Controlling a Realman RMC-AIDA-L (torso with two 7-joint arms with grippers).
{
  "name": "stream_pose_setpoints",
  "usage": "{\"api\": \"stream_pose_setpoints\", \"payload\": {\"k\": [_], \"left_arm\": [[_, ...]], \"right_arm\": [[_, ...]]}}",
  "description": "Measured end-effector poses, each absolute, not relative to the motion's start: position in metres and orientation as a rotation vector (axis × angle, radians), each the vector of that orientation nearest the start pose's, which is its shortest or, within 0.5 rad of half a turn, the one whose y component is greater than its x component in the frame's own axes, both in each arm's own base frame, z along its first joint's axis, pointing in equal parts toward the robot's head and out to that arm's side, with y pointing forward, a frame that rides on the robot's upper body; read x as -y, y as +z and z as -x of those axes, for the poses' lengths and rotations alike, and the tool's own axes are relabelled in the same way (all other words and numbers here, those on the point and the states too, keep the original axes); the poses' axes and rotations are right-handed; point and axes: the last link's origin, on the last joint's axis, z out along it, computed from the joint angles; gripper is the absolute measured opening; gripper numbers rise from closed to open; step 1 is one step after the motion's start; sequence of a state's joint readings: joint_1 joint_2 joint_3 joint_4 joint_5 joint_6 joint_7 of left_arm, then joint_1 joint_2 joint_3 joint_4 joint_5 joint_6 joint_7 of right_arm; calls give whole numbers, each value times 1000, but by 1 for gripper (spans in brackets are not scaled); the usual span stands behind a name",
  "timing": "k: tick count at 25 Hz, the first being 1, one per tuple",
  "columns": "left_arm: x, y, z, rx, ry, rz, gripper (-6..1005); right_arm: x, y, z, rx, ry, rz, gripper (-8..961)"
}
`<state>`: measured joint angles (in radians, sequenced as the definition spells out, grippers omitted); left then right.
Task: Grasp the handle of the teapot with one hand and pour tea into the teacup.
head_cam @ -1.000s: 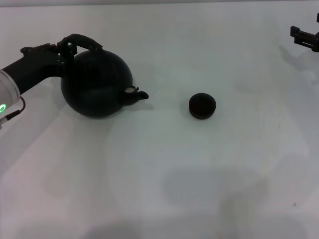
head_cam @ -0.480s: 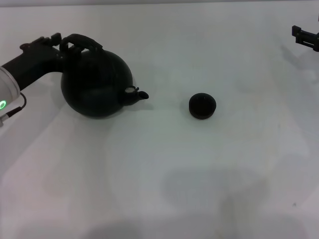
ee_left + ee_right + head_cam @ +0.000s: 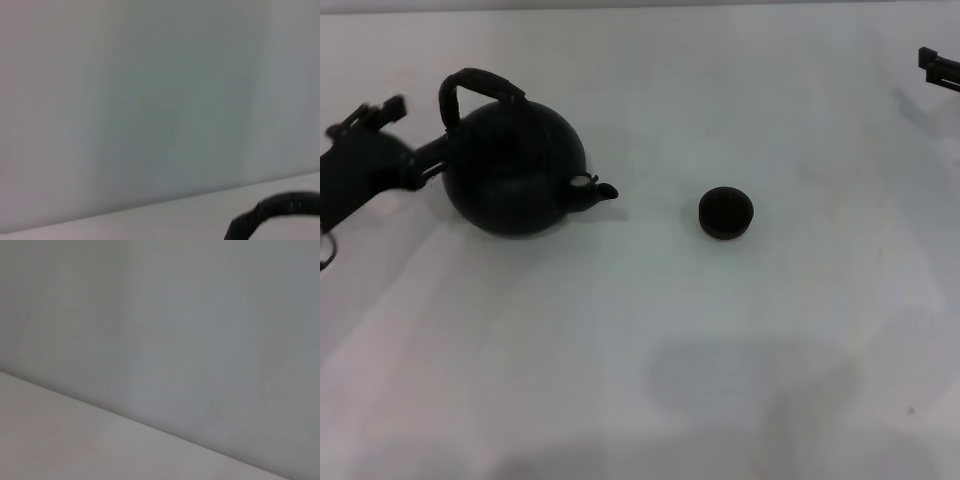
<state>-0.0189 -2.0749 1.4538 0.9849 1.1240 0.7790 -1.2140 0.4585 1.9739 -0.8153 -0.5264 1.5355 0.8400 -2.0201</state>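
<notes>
While I watch from the head camera, the teapot [image 3: 516,168] sits upright on the white table [image 3: 640,340], toward its left edge and in the far half. Its short spout [image 3: 596,189] points along the table toward the right edge. The handle [image 3: 472,90] arches over the pot's top, nearer its left side, and nothing is holding it.

My left gripper [image 3: 382,135] is near the left edge of the table, just beside the teapot's left flank. From here I think 1 dark finger [image 3: 430,155] reaches to the pot's side, low under the handle, but black on black makes contact hard to judge, and I cannot tell whether the fingers are spread or pressed together. In the left wrist camera I get only a blurred dark curved band [image 3: 272,212] low in the picture against a pale surface; I cannot say for sure what it is.

The teacup [image 3: 726,212] stands upright near the middle of the table, well apart from the teapot, in line with the spout.

My right gripper [image 3: 940,66] is parked by the far right corner, only partly in view, and I cannot tell how its fingers stand. The right wrist camera shows only pale surfaces.
</notes>
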Motion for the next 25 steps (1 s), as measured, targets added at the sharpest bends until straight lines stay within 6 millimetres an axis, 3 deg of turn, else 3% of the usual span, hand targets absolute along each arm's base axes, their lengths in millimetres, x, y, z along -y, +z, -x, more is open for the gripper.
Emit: {"api": "stream_pose_setpoints", "payload": {"k": [5, 12, 18, 25], "left_arm": [[-275, 21, 340, 711, -597, 1998, 878], [-249, 56, 392, 693, -674, 1718, 877], [-242, 84, 424, 741, -693, 1458, 877], [-246, 88, 434, 762, -644, 1465, 877]], "right_arm": [[-383, 63, -360, -636, 287, 2044, 845], [-372, 68, -369, -632, 318, 1965, 844], [-358, 67, -362, -636, 548, 1900, 844], [-323, 59, -342, -468, 878, 1800, 844]]}}
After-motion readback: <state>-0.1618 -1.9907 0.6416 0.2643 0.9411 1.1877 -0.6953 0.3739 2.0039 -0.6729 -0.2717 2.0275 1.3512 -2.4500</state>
